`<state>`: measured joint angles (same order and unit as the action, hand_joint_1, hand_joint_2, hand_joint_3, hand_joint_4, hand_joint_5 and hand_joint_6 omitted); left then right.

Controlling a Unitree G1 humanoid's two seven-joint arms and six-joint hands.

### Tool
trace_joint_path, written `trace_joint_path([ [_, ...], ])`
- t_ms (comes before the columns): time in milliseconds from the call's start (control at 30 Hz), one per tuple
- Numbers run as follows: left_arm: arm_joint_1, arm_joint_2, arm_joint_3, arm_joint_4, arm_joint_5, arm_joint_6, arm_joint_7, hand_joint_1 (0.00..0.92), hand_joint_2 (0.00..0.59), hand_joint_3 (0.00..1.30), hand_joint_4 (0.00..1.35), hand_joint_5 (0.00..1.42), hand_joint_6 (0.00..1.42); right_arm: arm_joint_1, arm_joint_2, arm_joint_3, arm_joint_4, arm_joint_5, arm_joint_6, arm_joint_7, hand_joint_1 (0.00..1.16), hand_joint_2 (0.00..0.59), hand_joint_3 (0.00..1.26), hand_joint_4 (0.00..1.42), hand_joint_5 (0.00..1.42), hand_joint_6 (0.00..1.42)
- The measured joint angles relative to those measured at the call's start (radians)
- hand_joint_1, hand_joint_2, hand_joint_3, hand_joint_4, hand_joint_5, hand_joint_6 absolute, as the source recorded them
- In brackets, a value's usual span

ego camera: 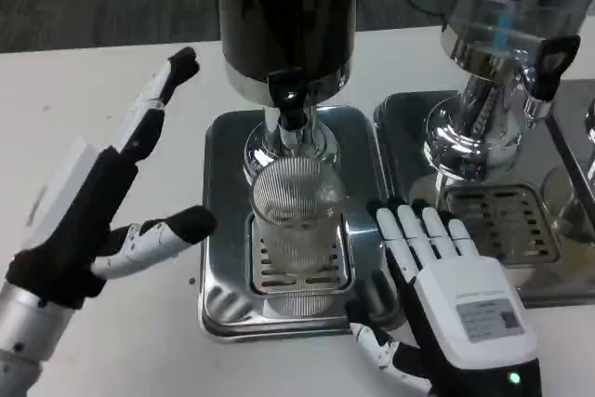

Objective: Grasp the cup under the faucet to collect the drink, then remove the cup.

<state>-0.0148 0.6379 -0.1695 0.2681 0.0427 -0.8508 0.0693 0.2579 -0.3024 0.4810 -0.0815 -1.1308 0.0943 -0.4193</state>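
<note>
- Clear ribbed plastic cup: stands upright on the slotted grate of the polished steel drip tray, between the two hands and directly beneath the black faucet of the dark cylindrical drink dispenser. No liquid level can be made out through the ribbing.
- Left hand: released, holding nothing. Fingers spread wide, one long finger reaching up and away from the cup, the thumb pointing inward toward the cup's side. Near the cup, not touching it.
- Right hand: released, holding nothing. White back upward, fingers stretched forward and close together, lying just beside the cup with their tips at the tray's right edge. Thumb low, toward the tray's front rim. No contact with the cup is visible.
- Second chrome dispenser with its own steel drip tray: stands beyond the right hand's fingertips, apart from the work.
- White table: carries both trays, lies under both hands.
- Task status, as judged: the cup already sits in place under the faucet, yet neither hand grips it. Grasping, collecting the drink, and lifting the cup away all appear outstanding. No flow from the faucet is discernible.
</note>
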Motion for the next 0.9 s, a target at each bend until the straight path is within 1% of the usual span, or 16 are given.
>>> trace_joint_path([
  [100,-0.025,-0.002,0.000,-0.026,-0.122,0.044,-0.165,0.000,0.055,0.00,0.00,0.00,0.00,-0.002,0.000,-0.001,0.000,0.001,0.000,0.000,0.28,0.376,0.00,0.00,0.00,0.04],
  [133,-0.033,-0.012,0.001,-0.029,-0.164,0.062,-0.217,0.000,0.055,0.00,0.00,0.00,0.00,-0.003,0.000,-0.001,0.000,0.001,0.001,0.000,0.28,0.376,0.00,0.00,0.00,0.04],
  [200,-0.043,-0.032,0.003,-0.031,-0.221,0.087,-0.283,0.000,0.056,0.00,0.00,0.00,0.00,-0.003,0.000,-0.001,0.000,0.001,0.001,0.000,0.28,0.378,0.00,0.00,0.00,0.04],
  [267,-0.062,-0.061,0.007,-0.033,-0.268,0.119,-0.359,0.000,0.057,0.00,0.00,0.00,0.00,-0.003,0.000,-0.001,0.000,0.001,0.002,0.000,0.28,0.380,0.00,0.00,0.00,0.04],
  [367,-0.076,-0.090,0.028,-0.045,-0.281,0.146,-0.431,0.000,0.058,0.00,0.00,0.00,0.00,0.000,-0.004,-0.006,0.000,0.013,0.002,0.000,0.29,0.384,0.00,0.00,0.00,0.06],
  [467,-0.083,-0.111,0.044,-0.048,-0.297,0.168,-0.475,0.000,0.059,0.00,0.00,0.00,0.00,0.001,-0.008,-0.009,0.000,0.019,0.003,0.000,0.29,0.385,0.00,0.00,0.00,0.06],
  [600,-0.104,-0.135,0.064,-0.050,-0.286,0.193,-0.517,0.000,0.060,0.00,0.00,0.00,0.00,0.001,-0.006,-0.009,0.000,0.019,0.003,0.000,0.29,0.385,0.00,0.00,0.00,0.06],
  [700,-0.117,-0.150,0.076,-0.051,-0.274,0.204,-0.536,0.000,0.072,0.00,0.00,0.04,0.01,0.001,0.000,-0.008,0.000,0.019,0.006,0.000,0.29,0.385,0.00,0.00,0.00,0.06],
  [833,-0.117,-0.182,0.084,-0.051,-0.273,0.211,-0.561,0.000,0.075,0.00,0.00,0.12,0.07,0.002,0.011,-0.005,0.000,0.020,0.011,0.000,0.29,0.385,0.00,0.00,0.00,0.06],
  [900,-0.117,-0.189,0.091,-0.051,-0.272,0.211,-0.567,0.000,0.076,0.00,0.00,0.13,0.09,0.002,0.014,-0.005,0.000,0.019,0.012,0.000,0.29,0.385,0.00,0.00,0.00,0.06],
])
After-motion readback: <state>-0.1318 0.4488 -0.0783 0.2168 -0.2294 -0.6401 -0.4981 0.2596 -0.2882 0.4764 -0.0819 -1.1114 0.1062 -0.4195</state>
